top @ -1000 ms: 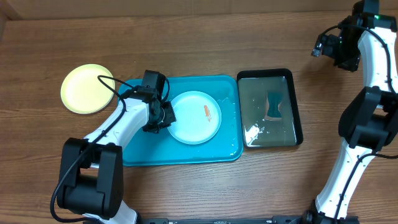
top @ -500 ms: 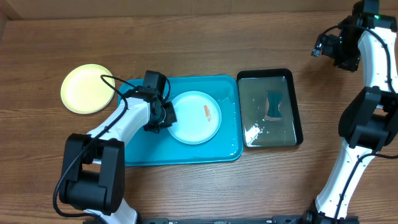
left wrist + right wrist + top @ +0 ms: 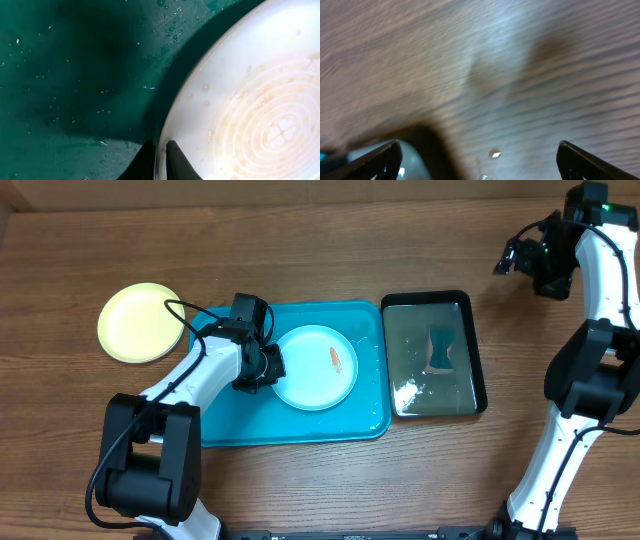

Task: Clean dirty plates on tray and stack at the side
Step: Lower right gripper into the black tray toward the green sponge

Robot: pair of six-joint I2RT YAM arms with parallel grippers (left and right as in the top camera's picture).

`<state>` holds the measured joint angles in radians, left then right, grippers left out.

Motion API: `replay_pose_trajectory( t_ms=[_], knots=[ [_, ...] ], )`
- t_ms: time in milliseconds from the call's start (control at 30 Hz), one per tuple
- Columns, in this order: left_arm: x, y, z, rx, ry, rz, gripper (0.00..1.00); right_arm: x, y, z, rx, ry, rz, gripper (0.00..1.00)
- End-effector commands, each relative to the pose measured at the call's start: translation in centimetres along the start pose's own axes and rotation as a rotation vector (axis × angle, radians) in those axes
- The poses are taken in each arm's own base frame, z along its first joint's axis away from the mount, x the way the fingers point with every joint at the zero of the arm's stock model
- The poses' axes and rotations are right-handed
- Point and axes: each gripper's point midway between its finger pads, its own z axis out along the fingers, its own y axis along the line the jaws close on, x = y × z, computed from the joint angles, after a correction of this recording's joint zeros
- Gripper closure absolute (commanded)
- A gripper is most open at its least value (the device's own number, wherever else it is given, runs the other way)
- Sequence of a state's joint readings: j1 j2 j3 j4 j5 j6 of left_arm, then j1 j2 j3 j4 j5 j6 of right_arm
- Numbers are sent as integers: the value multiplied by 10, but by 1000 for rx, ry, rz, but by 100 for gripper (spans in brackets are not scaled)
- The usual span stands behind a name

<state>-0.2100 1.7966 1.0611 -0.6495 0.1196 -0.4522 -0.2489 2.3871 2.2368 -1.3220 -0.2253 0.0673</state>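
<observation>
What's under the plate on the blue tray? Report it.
The wet blue tray lies under the plate, whose rim the left tool pinches. Anything beneath its middle is covered.

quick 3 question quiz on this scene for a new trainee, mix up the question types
1. True or false: the yellow-green plate lies on the turquoise tray.
2. What is the left hand shut on?
A. the rim of the pale plate
B. a cup
C. nothing
3. Fill the gap: the right hand, off by the table's far right corner, is ___ (open or shut).

Key
1. False. It sits on the bare table, left of the tray.
2. A
3. open
</observation>
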Motion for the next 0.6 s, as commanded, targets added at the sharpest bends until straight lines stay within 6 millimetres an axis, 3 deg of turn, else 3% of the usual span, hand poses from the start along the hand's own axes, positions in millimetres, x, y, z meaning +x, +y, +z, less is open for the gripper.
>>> replay_pose_trajectory(
  t_ms=[0,267,433,567],
  knots=[
    [0,-3,3,4,5,25,87,4,25,-18,-142,1,-109,0],
    [0,-3,3,3,5,30,87,40,40,-43,-202,106,-143,19],
    [-1,-4,3,5,2,30,87,66,58,-62,-198,164,-165,20],
    [-1,-4,3,5,3,30,87,91,71,-62,-193,255,-182,16]
  ],
)
